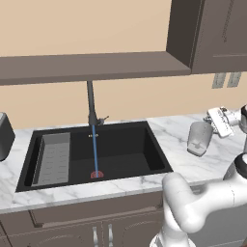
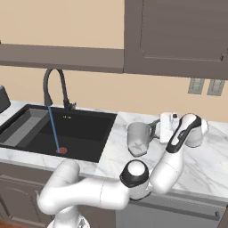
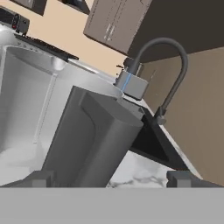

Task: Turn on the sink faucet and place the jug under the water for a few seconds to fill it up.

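A thin blue stream of water (image 1: 95,149) falls straight from the sink faucet (image 1: 90,103) onto the red drain (image 1: 97,174) of the black sink (image 1: 154,149), where a grey ribbed tray (image 1: 54,158) lies along the left side of the basin; the faucet's dark gooseneck (image 2: 54,84) curves over the back rim, a small lever jutting from its base. On the marble counter (image 1: 193,166) to the right of the basin, well clear of the stream, the translucent jug (image 1: 199,138) tilts beside the white arm's gripper (image 1: 212,126); the right base view shows the jug (image 2: 137,138) leaning at the hand's tip, close to the sink's right edge. From the hand camera the jug (image 3: 87,131) looms large just ahead of the dark fingertips (image 3: 41,178); whether the fingers pinch its rim or merely flank it cannot be told. Grey wall cabinets (image 2: 178,35) hang above.
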Controlling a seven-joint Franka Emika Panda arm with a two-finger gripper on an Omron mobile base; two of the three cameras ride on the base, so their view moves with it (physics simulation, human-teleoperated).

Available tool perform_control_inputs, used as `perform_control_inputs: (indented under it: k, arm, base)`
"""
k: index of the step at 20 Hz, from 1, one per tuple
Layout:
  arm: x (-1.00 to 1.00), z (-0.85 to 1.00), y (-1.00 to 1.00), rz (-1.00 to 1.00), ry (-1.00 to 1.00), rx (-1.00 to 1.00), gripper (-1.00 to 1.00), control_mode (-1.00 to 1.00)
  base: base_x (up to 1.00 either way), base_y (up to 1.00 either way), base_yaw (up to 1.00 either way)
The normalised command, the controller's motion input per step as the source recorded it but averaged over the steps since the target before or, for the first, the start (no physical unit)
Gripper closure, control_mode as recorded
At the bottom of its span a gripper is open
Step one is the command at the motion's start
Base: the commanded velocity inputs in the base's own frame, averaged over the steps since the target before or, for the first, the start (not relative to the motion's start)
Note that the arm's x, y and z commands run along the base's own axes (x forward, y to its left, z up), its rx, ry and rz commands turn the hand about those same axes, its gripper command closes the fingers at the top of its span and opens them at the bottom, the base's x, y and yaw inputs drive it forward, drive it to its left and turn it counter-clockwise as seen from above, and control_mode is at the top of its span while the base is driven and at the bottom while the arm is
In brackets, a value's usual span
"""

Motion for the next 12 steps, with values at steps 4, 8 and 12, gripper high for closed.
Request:
perform_control_inputs:
  k: [4, 8, 12]
  arm:
    - [0.0, 0.0, 0.09, 0.08, 0.0, -0.02, -1.0, -1.0]
    - [-0.05, -0.02, 0.08, 0.07, 0.0, -0.02, -1.0, -1.0]
    - [-0.03, -0.05, 0.13, 0.06, 0.0, -0.03, -1.0, -1.0]
  base:
    - [0.0, 0.0, 0.0]
    - [0.0, 0.0, 0.0]
    - [0.0, 0.0, 0.0]
